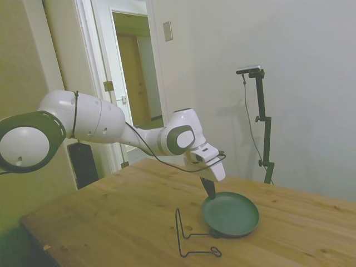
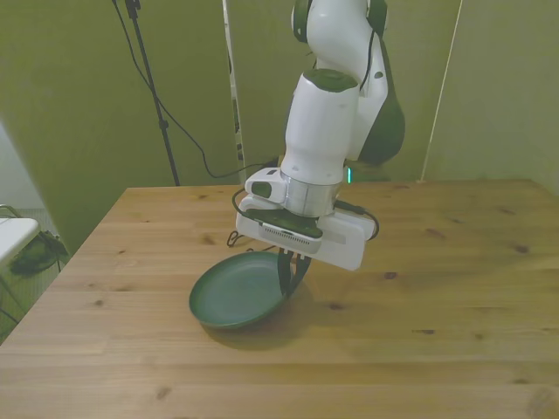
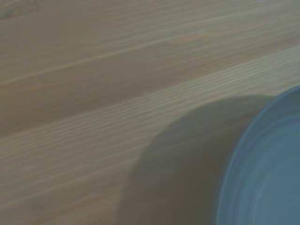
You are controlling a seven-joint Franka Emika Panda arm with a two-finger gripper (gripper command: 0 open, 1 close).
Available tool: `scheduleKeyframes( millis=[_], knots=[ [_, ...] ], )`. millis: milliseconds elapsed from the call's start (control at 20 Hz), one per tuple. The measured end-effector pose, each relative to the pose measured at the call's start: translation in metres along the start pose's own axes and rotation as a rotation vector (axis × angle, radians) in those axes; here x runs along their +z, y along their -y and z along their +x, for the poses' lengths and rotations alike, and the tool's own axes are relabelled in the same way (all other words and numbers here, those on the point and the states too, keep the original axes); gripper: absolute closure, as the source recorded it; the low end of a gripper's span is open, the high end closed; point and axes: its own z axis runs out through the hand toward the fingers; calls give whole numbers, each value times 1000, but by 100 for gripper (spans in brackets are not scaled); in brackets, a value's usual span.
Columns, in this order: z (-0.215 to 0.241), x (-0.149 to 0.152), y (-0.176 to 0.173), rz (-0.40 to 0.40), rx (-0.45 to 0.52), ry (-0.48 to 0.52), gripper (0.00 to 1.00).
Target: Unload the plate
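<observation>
**Careful now: the plate could slip or bump the wire stand**

We see the plate (image 1: 231, 213) down low over the table (image 1: 111, 222), just beside the wire stand (image 1: 192, 236). It sits a bit tilted. We think one side of it touches the wood, but we cannot be sure that all of it lies flat. In the wrist view we see only a curved piece of the plate's rim and its dark shadow on the wood.

Our gripper (image 2: 292, 269) is at the plate's edge, on the side away from the wire stand's foot. The dark fingers (image 2: 285, 271) look pressed together on the rim, so we think they are clamped on the plate. They are small and dark in the pictures, so this is our best guess.

What could go wrong?

- If we let go while the plate is tilted, it could drop, wobble or slide on the smooth wood.
- If we push down too hard, the rim could pop out from the fingers.
- If we move the plate toward the wire stand, it could knock the thin wire and shove it along the table.
- If we lift away before the fingers open wide, we could drag the plate along.

We think the job is nearly done. The plate is off the wire stand and only needs to be let go gently.
</observation>
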Motion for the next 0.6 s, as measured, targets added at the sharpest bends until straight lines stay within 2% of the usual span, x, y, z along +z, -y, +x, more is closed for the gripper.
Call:
scheduleKeyframes(
  millis=[450, 600],
  knots=[
    [6, -6, -4, 17, 1, -6, 0],
    [9, -25, -5, 50, 8, -3, 0]
  ],
)
